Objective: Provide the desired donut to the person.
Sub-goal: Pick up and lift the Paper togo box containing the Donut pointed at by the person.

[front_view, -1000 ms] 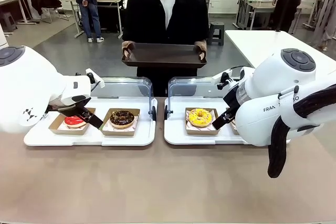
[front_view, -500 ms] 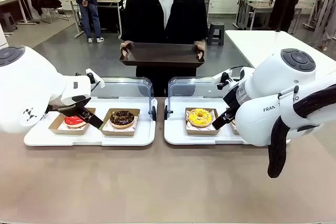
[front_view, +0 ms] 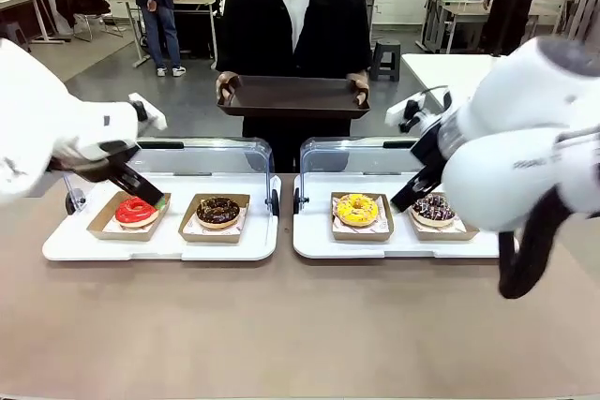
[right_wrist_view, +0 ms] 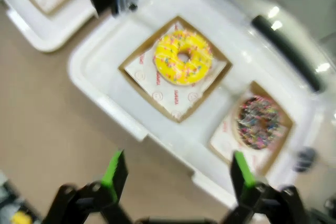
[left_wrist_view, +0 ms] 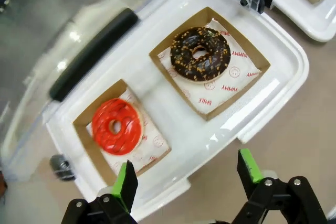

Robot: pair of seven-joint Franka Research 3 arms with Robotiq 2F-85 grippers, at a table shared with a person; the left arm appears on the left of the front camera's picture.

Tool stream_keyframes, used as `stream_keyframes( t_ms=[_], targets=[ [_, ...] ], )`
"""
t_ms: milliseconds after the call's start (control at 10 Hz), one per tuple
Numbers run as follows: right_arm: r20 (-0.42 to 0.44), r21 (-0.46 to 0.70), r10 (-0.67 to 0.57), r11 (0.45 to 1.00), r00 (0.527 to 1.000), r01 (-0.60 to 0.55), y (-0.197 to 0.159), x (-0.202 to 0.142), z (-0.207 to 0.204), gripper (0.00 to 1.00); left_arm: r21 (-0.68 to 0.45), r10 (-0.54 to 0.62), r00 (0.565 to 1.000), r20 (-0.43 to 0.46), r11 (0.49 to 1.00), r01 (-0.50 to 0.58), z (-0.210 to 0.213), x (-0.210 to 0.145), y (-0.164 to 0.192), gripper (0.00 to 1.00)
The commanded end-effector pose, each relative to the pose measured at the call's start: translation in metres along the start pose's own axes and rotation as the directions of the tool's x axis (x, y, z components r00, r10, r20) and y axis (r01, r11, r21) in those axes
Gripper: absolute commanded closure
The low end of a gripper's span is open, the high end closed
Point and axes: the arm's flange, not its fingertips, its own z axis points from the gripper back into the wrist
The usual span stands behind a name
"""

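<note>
Hazard at selection: I am holding the left gripper (left_wrist_view: pixel 186 169) wide and empty near the red donut (left_wrist_view: pixel 116 126) and chocolate donut (left_wrist_view: pixel 200 53), and the right gripper (right_wrist_view: pixel 177 165) equally wide near the yellow donut (right_wrist_view: pixel 182 57) and sprinkled donut (right_wrist_view: pixel 258 121). The person (front_view: pixel 292 25) is offering a dark tray (front_view: pixel 292 97) with both hands, pointing at nothing; guessing is risking the wrong donut, or pads crushing icing.

Right wrist view blurred; sprinkled donut (front_view: pixel 431 207) partly hidden behind right arm (front_view: pixel 525 156).

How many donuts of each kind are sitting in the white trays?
red donut: 1
yellow donut: 1
chocolate donut with nuts: 1
chocolate donut with sprinkles: 1
Total: 4 donuts
</note>
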Motion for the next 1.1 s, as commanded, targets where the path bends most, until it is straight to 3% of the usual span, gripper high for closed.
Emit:
stream_keyframes(
  t_ms=[0, 100, 400, 600, 700, 1000],
  targets=[
    [-0.05, -0.014, 0.035, 0.999, 0.998, -0.036, -0.013, -0.027, 0.073, 0.0, -0.003, -0.085, 0.996, 0.004, 0.996, 0.085, 0.067, -0.002, 0.009, 0.0],
    [-0.059, -0.024, 0.021, 0.999, 0.998, -0.022, -0.015, -0.034, 0.103, 0.0, 0.011, -0.104, 0.994, 0.017, 0.995, 0.104, 0.09, -0.003, 0.007, 0.0],
    [0.03, -0.071, -0.051, 0.996, 0.998, 0.053, -0.033, -0.047, 0.17, 0.0, 0.073, -0.117, 0.992, 0.042, 0.991, 0.114, 0.139, -0.002, 0.002, 0.0],
    [0.026, -0.107, -0.067, 0.992, 0.997, 0.07, -0.039, -0.05, 0.165, 0.0, 0.156, -0.107, 0.991, 0.076, 0.983, 0.094, 0.136, 0.002, -0.003, 0.0],
    [0.05, -0.056, -0.069, 0.996, 0.996, 0.072, -0.03, -0.048, 0.182, 0.0, 0.051, -0.112, 0.992, 0.065, 0.993, 0.109, 0.147, 0.0, 0.001, 0.0],
    [0.05, -0.056, -0.069, 0.996, 0.996, 0.072, -0.03, -0.048, 0.182, 0.0, 0.051, -0.112, 0.992, 0.065, 0.993, 0.109, 0.147, 0.0, 0.001, 0.0]
  ],
)
